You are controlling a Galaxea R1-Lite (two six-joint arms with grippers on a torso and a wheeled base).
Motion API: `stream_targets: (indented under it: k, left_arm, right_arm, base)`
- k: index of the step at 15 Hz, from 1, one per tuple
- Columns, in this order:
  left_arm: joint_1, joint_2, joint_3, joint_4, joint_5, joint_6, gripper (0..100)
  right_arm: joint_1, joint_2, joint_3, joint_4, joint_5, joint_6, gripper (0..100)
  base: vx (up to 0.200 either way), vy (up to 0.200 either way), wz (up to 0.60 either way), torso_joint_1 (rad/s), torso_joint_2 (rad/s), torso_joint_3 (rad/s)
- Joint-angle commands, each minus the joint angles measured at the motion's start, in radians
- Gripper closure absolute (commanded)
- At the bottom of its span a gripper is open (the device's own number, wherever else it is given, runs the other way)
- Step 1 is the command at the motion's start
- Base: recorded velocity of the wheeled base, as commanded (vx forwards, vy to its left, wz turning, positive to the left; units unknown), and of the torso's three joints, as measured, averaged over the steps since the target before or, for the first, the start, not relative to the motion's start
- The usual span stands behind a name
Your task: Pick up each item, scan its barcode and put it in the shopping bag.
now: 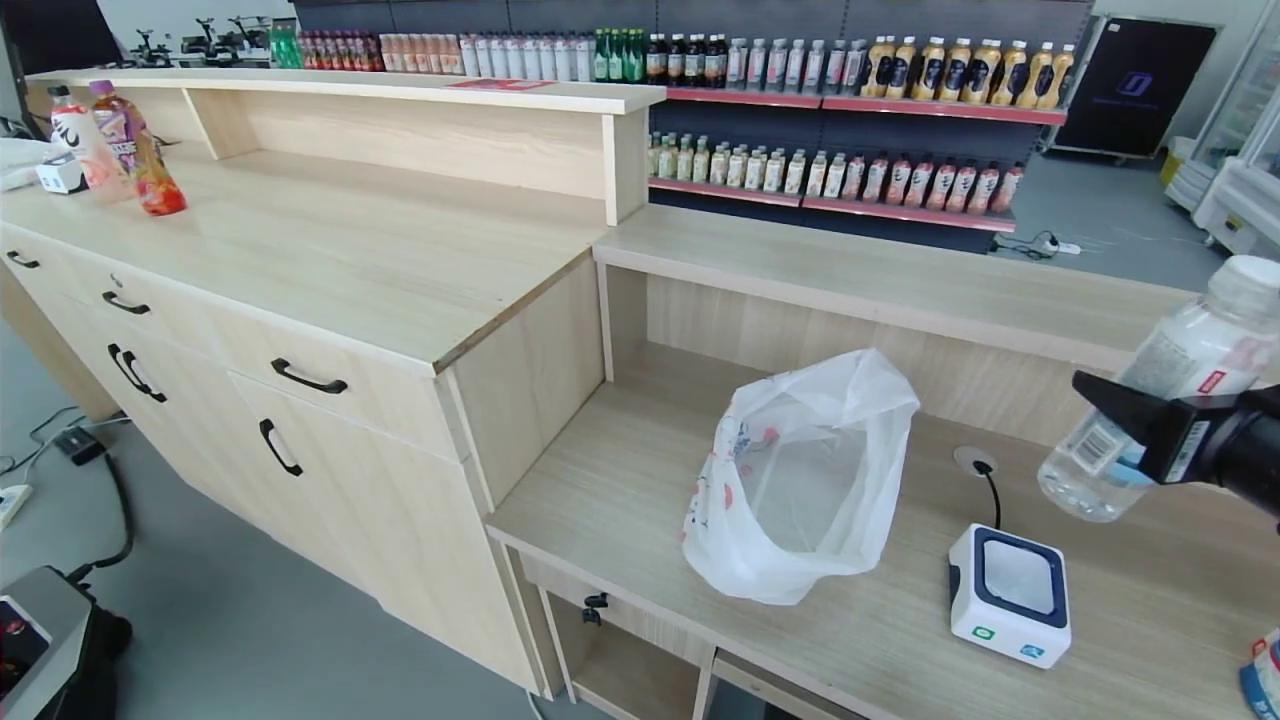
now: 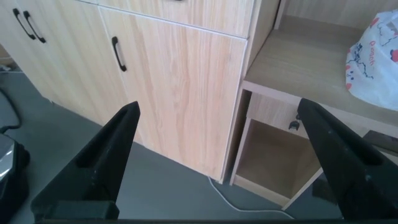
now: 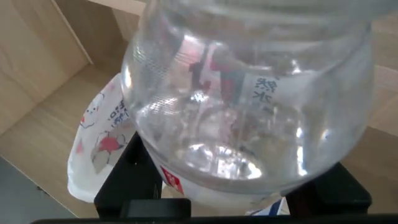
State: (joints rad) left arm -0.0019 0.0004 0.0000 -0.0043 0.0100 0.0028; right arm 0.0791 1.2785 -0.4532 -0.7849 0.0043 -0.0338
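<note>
The right gripper (image 1: 1135, 445) holds a clear plastic water bottle (image 1: 1195, 365): its black fingers (image 1: 1110, 400) are closed around the lower part of the bottle, one on each side. The bottle is tilted, with the white cap above the fingers and the round base below them, in the air over the lower counter (image 1: 620, 490). A barcode (image 1: 1097, 446) shows on the label, just beside the near finger.

The white barcode scanner (image 1: 1010, 595) stands on the counter below the fingers and a little to their left, apart from the bottle. The white plastic shopping bag (image 1: 800, 480) stands further to the left of the fingers, near the scanner, with its mouth open upward.

The left gripper (image 2: 217, 155) holds nothing; its two fingers (image 2: 106, 162) are spread wide. Beyond them are a wooden cabinet door (image 2: 180, 81) with a black handle and the grey floor.

Two drink bottles (image 1: 135, 150) stand on the higher counter, well apart from both grippers. Shelves of bottles (image 1: 830, 110) stand behind the counters.
</note>
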Motion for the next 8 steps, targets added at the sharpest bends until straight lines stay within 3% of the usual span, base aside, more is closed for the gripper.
stream_targets:
  k: [1, 8]
  left_arm:
    - [-0.001, 0.0, 0.0, 0.0, 0.001, 0.0, 0]
    - [-0.001, 0.0, 0.0, 0.0, 0.001, 0.0, 0]
  right_arm:
    - [0.031, 0.305, 0.002, -0.249, 0.04, 0.083, 100]
    - [0.027, 0.645, -0.027, -0.628, 0.203, 0.045, 100]
  base:
    - [0.0, 0.0, 0.0, 0.0, 0.0, 0.0]
    - [0.0, 0.0, 0.0, 0.0, 0.0, 0.0]
